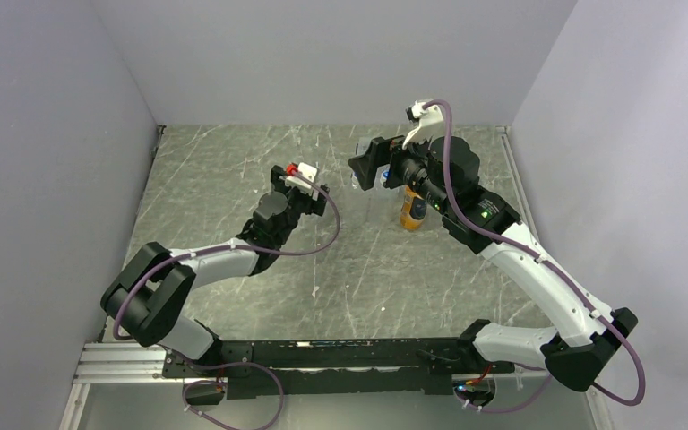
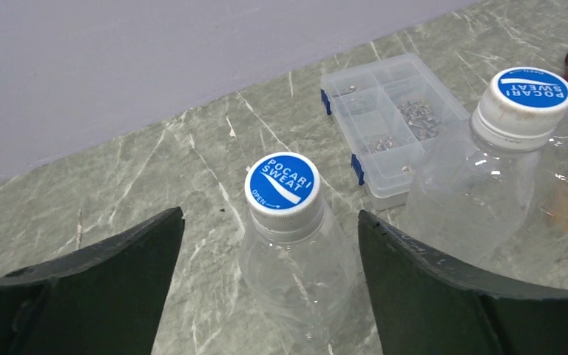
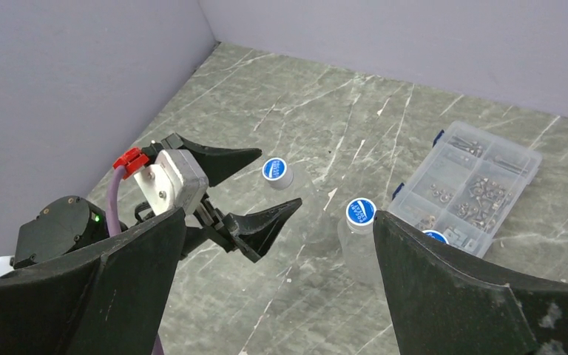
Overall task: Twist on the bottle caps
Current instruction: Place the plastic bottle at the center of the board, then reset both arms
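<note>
Left tool (image 2: 270,222): released, jaws flanking clear bottle (image 2: 296,274), blue cap (image 2: 282,181) on. Right tool (image 3: 281,222): released, empty. Screw box (image 2: 392,118) on counter (image 2: 155,170) near 2nd capped bottle (image 2: 451,192).

Clear compartment box (image 2: 384,166) of small metal parts, perhaps screws, on grey-green marbled table (image 2: 155,185).

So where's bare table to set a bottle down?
Free: the far left corner behind the left claw, and the near middle between left arm and right arm. Crowded: rear middle, clear bottles, orange bottle and parts box bunched by the right claw.
</note>
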`<state>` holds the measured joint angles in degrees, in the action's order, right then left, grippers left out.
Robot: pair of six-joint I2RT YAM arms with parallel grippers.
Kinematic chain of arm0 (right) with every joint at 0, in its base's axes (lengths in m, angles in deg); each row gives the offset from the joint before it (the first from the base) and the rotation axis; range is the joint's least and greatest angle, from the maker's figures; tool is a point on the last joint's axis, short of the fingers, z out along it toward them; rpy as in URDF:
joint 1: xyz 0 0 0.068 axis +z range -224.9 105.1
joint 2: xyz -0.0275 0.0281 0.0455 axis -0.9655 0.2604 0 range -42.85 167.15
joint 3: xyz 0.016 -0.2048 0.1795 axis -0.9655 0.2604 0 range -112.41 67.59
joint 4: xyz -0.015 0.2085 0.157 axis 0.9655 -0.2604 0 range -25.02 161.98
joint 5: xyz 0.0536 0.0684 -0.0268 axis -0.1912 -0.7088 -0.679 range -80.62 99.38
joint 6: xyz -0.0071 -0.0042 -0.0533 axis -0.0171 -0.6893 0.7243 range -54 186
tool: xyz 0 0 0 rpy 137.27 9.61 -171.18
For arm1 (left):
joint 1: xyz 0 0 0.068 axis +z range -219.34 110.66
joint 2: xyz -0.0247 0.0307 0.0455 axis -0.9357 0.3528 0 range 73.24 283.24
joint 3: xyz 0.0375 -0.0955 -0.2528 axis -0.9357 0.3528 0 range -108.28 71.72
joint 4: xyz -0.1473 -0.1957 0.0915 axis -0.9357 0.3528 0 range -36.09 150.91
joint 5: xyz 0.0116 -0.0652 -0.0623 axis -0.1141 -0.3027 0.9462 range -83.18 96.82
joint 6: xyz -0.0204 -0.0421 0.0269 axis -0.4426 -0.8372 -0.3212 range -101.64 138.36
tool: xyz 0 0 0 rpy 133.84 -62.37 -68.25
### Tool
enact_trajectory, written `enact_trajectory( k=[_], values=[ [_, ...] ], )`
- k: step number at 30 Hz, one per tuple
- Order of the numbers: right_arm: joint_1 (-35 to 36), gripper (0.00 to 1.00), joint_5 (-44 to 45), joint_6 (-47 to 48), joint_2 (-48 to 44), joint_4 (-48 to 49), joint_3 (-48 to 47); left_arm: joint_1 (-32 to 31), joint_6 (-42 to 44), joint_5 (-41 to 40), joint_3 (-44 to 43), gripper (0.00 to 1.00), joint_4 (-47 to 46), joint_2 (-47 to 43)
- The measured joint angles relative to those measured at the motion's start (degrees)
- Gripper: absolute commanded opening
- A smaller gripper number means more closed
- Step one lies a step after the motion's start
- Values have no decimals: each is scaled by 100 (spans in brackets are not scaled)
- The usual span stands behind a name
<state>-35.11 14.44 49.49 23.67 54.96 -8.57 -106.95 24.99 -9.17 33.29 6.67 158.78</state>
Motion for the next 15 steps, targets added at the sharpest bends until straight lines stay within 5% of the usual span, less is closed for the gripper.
enact_trajectory(
  k=[15],
  values=[
    [0,100,-63,2,11,35,0,0,-175,-199,-881,99,1471,-763]
  ],
)
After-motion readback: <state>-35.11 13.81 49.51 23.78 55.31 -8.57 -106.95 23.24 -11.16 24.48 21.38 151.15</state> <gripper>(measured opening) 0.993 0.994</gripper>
